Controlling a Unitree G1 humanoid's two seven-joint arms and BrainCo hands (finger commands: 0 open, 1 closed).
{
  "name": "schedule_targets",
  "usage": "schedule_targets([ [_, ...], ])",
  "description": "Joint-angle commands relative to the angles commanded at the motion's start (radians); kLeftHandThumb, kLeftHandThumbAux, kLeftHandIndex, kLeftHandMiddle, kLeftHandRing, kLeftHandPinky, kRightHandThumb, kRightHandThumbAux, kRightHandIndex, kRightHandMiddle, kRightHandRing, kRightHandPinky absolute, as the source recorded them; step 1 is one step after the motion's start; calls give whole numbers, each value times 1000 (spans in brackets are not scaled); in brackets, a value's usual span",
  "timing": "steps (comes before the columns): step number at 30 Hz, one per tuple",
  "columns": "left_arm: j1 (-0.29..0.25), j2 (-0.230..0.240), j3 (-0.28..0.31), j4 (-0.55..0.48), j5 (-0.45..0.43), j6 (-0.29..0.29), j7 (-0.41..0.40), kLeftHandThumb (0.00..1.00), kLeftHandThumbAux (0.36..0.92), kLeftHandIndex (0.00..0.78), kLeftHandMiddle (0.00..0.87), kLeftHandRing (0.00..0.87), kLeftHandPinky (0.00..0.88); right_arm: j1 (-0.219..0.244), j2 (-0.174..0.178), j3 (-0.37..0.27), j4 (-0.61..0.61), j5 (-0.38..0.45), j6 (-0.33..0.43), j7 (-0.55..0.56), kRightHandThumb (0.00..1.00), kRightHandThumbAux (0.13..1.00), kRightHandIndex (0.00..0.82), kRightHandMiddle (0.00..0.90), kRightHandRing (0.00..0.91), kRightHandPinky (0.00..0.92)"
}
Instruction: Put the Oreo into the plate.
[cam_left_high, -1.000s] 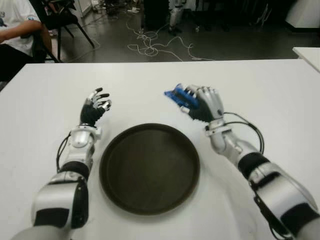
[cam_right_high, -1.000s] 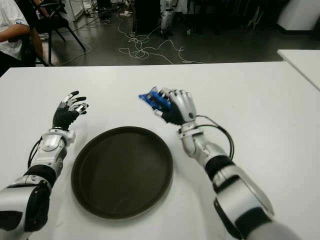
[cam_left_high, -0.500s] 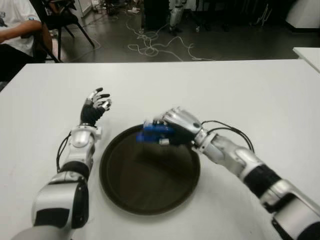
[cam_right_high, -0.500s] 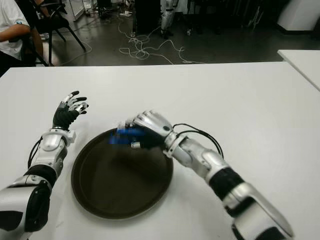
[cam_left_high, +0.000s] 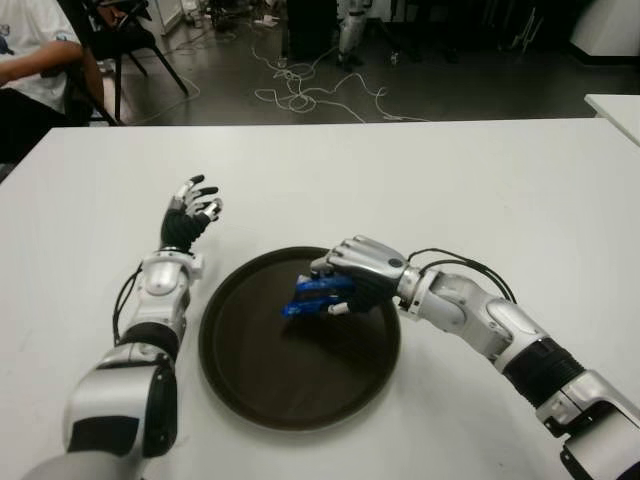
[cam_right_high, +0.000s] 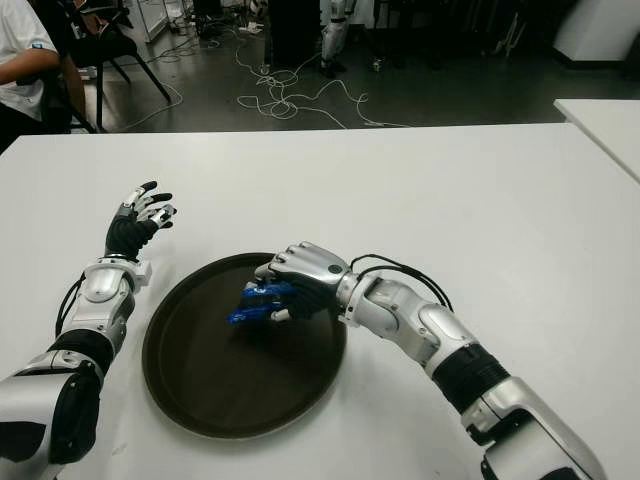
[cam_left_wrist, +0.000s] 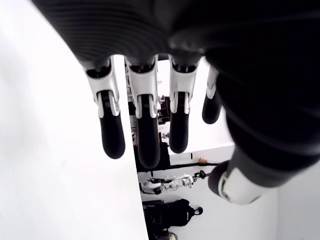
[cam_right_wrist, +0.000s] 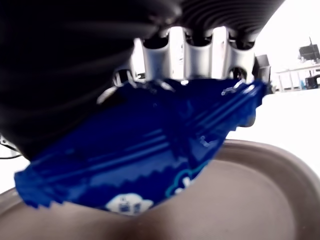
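A blue Oreo packet (cam_left_high: 312, 296) hangs in my right hand (cam_left_high: 350, 278), whose fingers are curled around it. The hand holds it palm-down over the right half of the round dark brown plate (cam_left_high: 260, 370), close above its surface. In the right wrist view the blue Oreo packet (cam_right_wrist: 145, 150) fills the picture under the fingers (cam_right_wrist: 192, 55), with the plate (cam_right_wrist: 260, 200) just below. My left hand (cam_left_high: 190, 215) shows on the white table to the upper left of the plate, its fingers (cam_left_wrist: 142, 130) spread with nothing in them.
The white table (cam_left_high: 480, 190) runs out on all sides of the plate. A second white table's corner (cam_left_high: 618, 105) shows at far right. A seated person (cam_left_high: 30, 60) and a chair (cam_left_high: 130, 40) are beyond the far left corner. Cables (cam_left_high: 310, 90) lie on the floor.
My right hand has carried the Oreo packet from behind the plate's far right rim down and left over the plate, then lowered it toward the surface. The left hand has stayed still.
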Motion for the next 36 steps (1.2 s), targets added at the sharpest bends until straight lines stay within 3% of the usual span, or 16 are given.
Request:
schedule_targets([
  [14,7,0,1,-5,-1,-23,-14,351,702,164,268,313,346,19,7,-17,-28,-1,19,29,693,732,424,722,739,739],
  [17,7,0,0,-6,1,-21,-11,355,695,161,268,314,339,25,11,-26,-22,6,10,12,692,732,422,657,680,686],
  [22,7,-1,-3,-8,6,-20,0,359,701,155,266,315,335,23,21,-29,27,-6,-25,-34,675,742,403,344,344,314],
  [25,7,-1,-6,-8,10,-18,10,359,708,156,267,313,332,16,28,-25,49,-12,-37,-40,666,745,396,193,182,140],
  [26,6,-1,-6,-8,12,-16,13,359,709,156,268,313,332,11,29,-21,65,-13,-47,-42,665,746,396,176,163,120],
  [27,5,-1,-6,-7,13,-14,16,356,714,156,266,311,330,8,30,-19,77,-14,-54,-45,448,767,268,115,104,77],
  [30,5,-2,-9,-6,17,-12,26,348,721,154,264,308,328,-10,39,-15,156,-10,-102,-70,148,775,90,38,34,25],
  [33,6,-3,-9,-7,18,-15,27,345,723,152,258,306,330,-27,51,-17,214,-11,-135,-92,48,759,29,12,11,8],
  [36,5,-5,-5,-8,14,-18,21,346,724,154,262,306,331,-41,59,-21,258,-15,-152,-118,15,748,9,3,3,2],
])
